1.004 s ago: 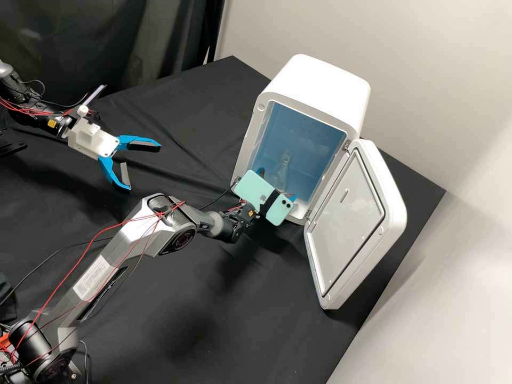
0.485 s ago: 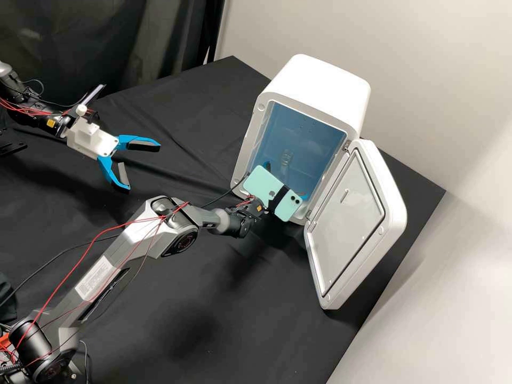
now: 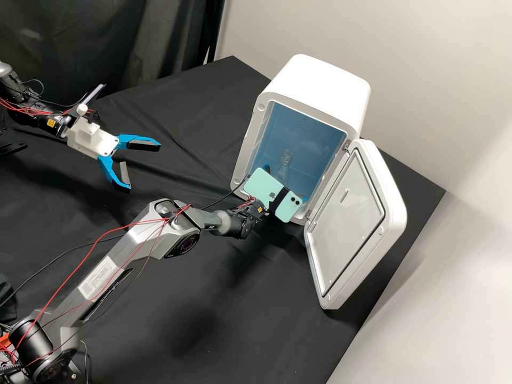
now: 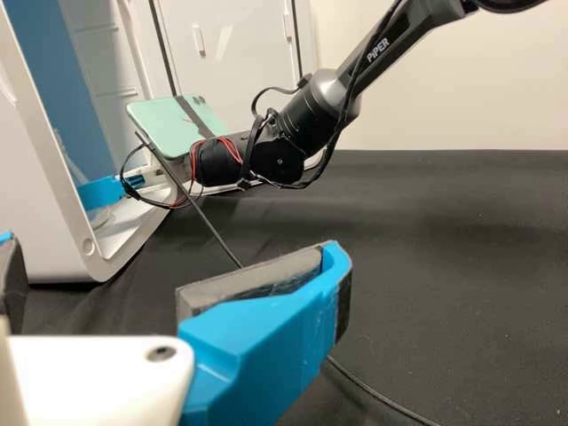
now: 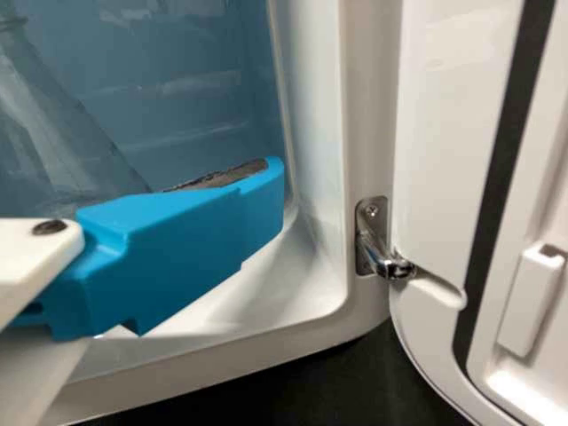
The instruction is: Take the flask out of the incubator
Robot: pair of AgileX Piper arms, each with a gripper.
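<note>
At the bench's far right edge the incubator stands with its door swung wide, and the flask stands upright inside the blue chamber. Your right gripper sits just inside the opening, close to the flask; whether it is parted or closed cannot be told. Your left gripper hangs spread and empty, well apart, toward the left edge. Confirm a square hold before you draw back, then bring the flask straight out, upright, clear of the hinge.
</note>
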